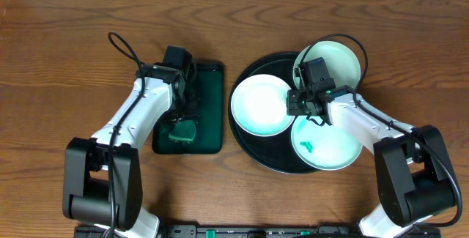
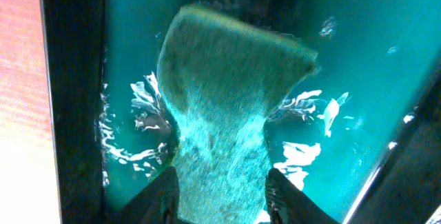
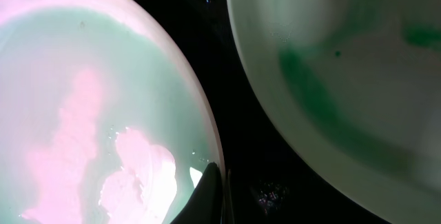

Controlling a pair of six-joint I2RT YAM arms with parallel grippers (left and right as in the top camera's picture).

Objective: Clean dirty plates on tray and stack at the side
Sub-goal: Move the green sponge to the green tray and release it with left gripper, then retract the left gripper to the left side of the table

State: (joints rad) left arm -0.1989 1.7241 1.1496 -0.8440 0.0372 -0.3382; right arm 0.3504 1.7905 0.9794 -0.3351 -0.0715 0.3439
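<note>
The surface is a brown wooden table (image 1: 66, 40) with long, even grain. Of the room only a pale strip shows along the far edge of the overhead view, and what it belongs to cannot be told. The round black tray (image 1: 253, 146) sits toward the right arm's side and holds all three plates. One bright plate (image 1: 256, 106) overhangs the rim nearest the green tray (image 1: 212, 91), one pale plate (image 1: 338, 58) lies at the far rim, and one plate with a teal smear (image 1: 333, 150) lies at the near rim. The three crowd together at the middle, and none is stacked on the bare wood beside the tray. The right gripper (image 1: 300, 105) hangs over that crowded middle. Its fingers are closed on the rim of a glare-washed plate, with black tray showing past it. The rectangular green tray lies just beside the black one, wet and glinting in the left wrist view. The left gripper (image 2: 224, 186) reaches down into it. Its fingers (image 2: 160, 198) stand apart on either side of the sponge (image 2: 234, 93), but whether they squeeze it or merely flank it I cannot tell.
</note>
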